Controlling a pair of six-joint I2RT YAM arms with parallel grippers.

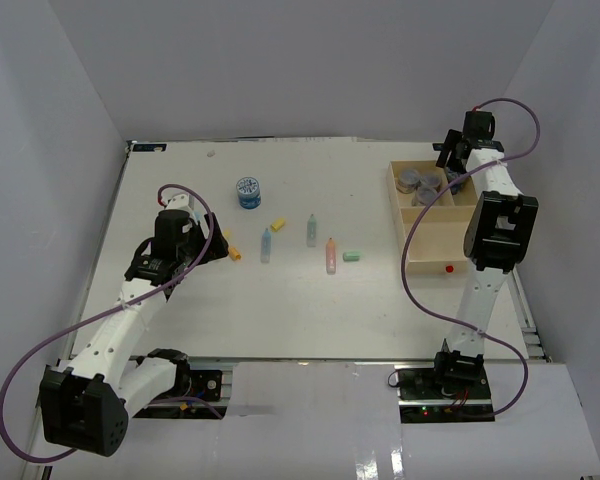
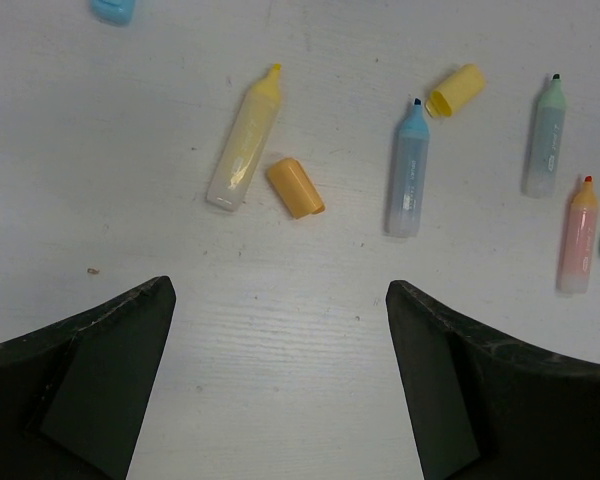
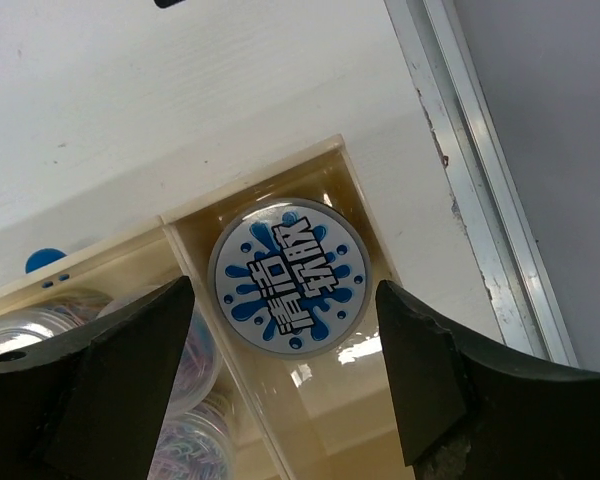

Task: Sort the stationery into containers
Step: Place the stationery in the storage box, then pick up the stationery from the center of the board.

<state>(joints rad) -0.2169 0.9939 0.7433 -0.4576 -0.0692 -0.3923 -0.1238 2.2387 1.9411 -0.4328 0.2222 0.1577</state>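
Right tool hangs over the far right corner of the wooden tray, at about 2 o'clock on the surface in the top view. Its jaws stand apart on either side of a blue-and-white roll that sits flat in the corner compartment. No pad visibly touches it, so it reads as just let go, not gripped. The compartment to the left holds more round rolls, at least 2.

Left tool is spread wide and holds nothing. It hovers over bare surface at about 9 o'clock, just short of the markers.

Still loose on the surface:
- 1 blue-patterned roll at about 11 o'clock.
- Yellow marker, uncapped, orange cap just beside it.
- Blue marker, yellow cap near its tip.
- Green marker and orange marker, both uncapped.
- Green cap beside the orange marker.
- A blue bit at the top edge of the left wrist view, too cropped to tell.

Step in hand, as I judge it: dropping a roll into the tray; roughly the early half is done, markers untouched.

Next move likely calls for the right arm to lift straight up clear of the tray walls, and the left tool to come down across the yellow marker's barrel, the nearest piece. The caps lie close, so the jaws could catch one.
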